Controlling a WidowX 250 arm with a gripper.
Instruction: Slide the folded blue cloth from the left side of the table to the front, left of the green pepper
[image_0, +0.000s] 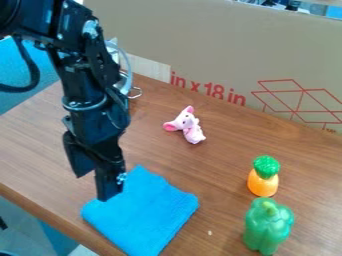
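Observation:
My gripper (92, 185) points down at the left, its fingers apart with nothing visible between them. One fingertip overlaps the upper left part of a blue folded cloth (150, 210); whether it touches the cloth, I cannot tell. A pink and white stuffed toy (187, 125) lies farther back, right of the arm. On the right, an orange toy (263, 182) with a green leafy top stands upright. Just in front of it stands a green toy bell pepper (268, 226) with its stem up.
A large cardboard box wall (220, 55) runs along the back of the wooden table (220, 175). Behind the arm, a metal ring (135, 92) shows near the box. The table's front edge slants down from the left, with blue surfaces beyond it.

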